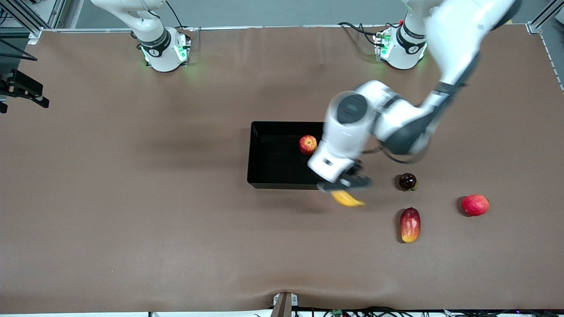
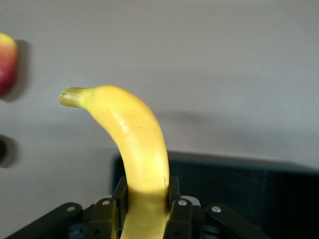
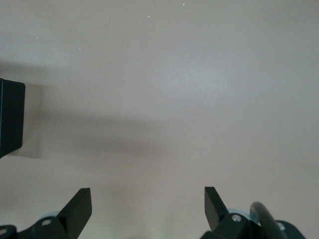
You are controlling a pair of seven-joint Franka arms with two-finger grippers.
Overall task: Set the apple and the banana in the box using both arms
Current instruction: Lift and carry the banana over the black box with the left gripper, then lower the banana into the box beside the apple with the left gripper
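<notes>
One apple [image 1: 308,144]; one banana [image 1: 347,199]; one box [image 1: 269,155]; three other fruits [image 1: 410,224]; two arms [image 1: 387,119].

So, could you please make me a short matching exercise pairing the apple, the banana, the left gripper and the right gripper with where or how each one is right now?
Things:
1. apple
2. banana
3. right gripper
4. box

States:
A. jaws open over bare table
B. lying inside the box
C. on the table, holding one fruit
D. clamped in the left gripper, at the box's corner

Pairs: 1-B, 2-D, 3-A, 4-C
</notes>
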